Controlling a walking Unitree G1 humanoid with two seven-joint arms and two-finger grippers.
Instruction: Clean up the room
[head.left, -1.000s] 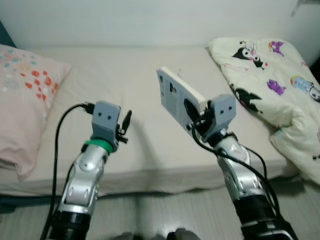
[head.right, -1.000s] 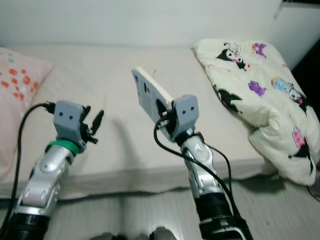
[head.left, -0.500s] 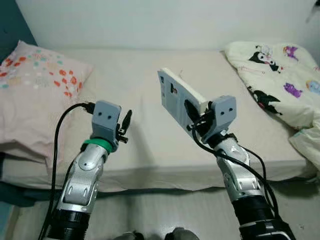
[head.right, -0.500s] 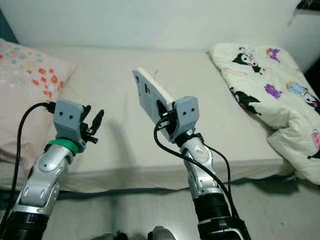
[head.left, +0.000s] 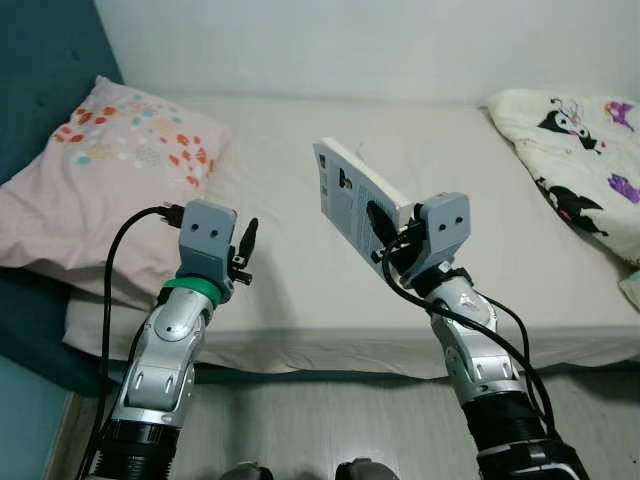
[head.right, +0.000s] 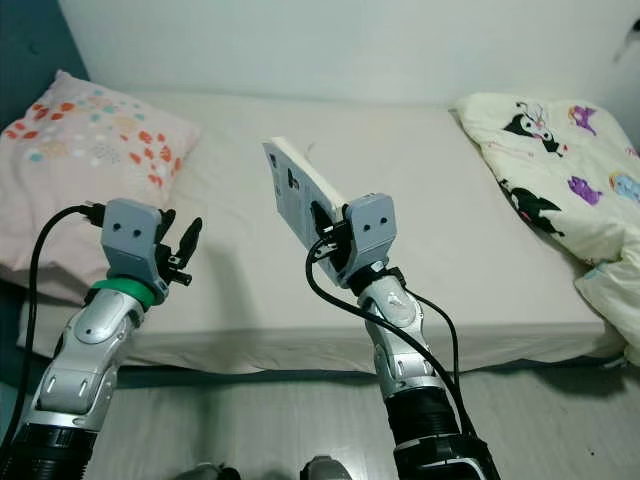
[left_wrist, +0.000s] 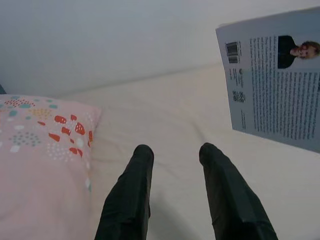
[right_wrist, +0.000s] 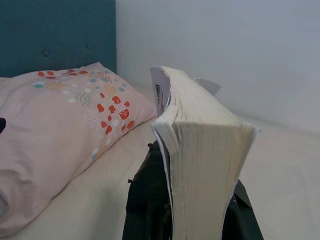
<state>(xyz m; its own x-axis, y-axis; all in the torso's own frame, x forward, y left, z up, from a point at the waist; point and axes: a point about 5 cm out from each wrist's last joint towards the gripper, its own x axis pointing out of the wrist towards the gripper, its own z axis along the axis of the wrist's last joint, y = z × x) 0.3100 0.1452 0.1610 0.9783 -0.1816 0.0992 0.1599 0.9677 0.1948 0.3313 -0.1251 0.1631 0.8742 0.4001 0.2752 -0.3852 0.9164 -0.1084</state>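
Note:
My right gripper (head.left: 385, 232) is shut on a grey paperback book (head.left: 352, 195), held upright and tilted above the near part of the bed (head.left: 300, 250). The book's back cover with a barcode and a small portrait (left_wrist: 280, 95) shows in the left wrist view. Its cream page edge (right_wrist: 200, 145) sits between the black fingers (right_wrist: 145, 200) in the right wrist view. My left gripper (head.left: 246, 250) hovers over the bed's front edge, open, with nothing between its fingers (left_wrist: 132, 195).
A pink pillow with red and teal spots (head.left: 110, 170) lies at the bed's left end against a teal headboard (right_wrist: 55, 35). A cream cartoon-print quilt (head.right: 560, 190) is bunched at the right end. Grey floor (head.left: 300, 430) runs along the bed's front.
The whole view has swung left: the pillow and headboard have come further in, the quilt has slid toward the right edge. Both arms keep their pose, with the book still held.

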